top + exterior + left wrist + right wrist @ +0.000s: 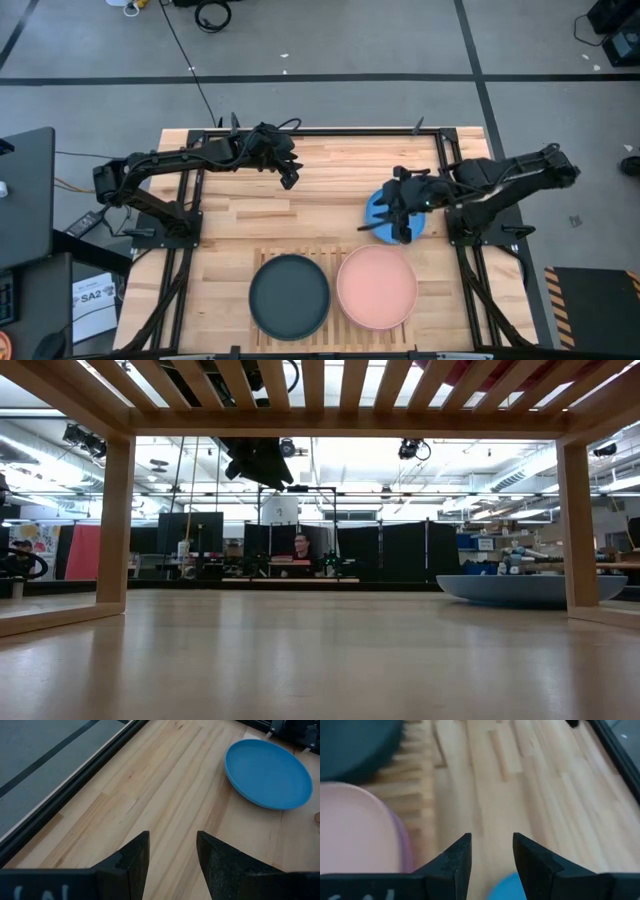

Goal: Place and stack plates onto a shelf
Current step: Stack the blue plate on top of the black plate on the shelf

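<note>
Hovering over the blue plate [385, 208] at the right of the bench [320, 180], right gripper [399, 222], fingers [454, 862] parted with nothing between them. Lying flat on the bare planks just beyond the shelf [300, 256], that blue plate. Resting side by side on the shelf, dark grey plate [289, 296] left and pale pink plate [376, 287] right. Hanging over the far left planks, left gripper [289, 178], fingers [131, 865] spread, empty.

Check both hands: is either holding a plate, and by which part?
Neither. The left hand hangs open over bare table; the right hand is open high above the blue plate, gripping nothing.
</note>
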You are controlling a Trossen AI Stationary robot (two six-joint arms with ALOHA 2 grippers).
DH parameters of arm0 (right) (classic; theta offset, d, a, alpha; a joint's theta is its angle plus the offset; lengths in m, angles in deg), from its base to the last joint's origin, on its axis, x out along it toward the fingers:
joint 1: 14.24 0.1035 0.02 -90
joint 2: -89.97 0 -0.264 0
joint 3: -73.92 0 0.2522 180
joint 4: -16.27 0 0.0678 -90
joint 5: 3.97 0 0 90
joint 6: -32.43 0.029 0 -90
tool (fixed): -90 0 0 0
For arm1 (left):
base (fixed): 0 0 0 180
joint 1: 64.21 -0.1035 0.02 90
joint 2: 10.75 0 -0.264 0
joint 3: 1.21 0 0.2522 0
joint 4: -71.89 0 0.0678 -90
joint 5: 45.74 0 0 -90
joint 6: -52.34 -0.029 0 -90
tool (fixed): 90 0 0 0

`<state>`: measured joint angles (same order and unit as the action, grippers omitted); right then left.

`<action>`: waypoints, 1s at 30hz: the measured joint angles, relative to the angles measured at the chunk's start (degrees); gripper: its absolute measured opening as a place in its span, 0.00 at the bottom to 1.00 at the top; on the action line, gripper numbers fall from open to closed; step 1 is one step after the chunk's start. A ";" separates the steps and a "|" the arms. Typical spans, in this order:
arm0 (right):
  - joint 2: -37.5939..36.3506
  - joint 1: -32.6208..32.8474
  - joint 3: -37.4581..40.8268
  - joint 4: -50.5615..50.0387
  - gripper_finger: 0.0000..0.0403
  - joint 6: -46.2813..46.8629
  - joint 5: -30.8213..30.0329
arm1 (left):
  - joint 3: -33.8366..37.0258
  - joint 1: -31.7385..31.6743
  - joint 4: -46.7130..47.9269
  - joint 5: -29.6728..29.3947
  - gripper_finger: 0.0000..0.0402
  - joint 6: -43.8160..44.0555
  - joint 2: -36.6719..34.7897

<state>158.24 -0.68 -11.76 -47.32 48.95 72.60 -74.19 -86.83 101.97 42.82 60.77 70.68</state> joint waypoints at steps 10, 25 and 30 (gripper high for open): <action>0.00 -10.27 0.00 -12.53 0.37 -7.47 1.01 | 0.00 0.01 0.00 0.00 0.42 0.00 0.00; 0.00 -30.71 0.00 -12.91 0.37 -24.31 14.14 | 0.00 0.01 0.02 -0.01 0.42 0.02 0.00; 0.00 -36.85 0.00 -12.73 0.37 -27.30 16.47 | 0.00 -0.01 0.02 0.01 0.42 0.22 0.00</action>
<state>158.24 -37.53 -11.76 -60.05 21.65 89.07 -74.19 -86.84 101.99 42.83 60.99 70.68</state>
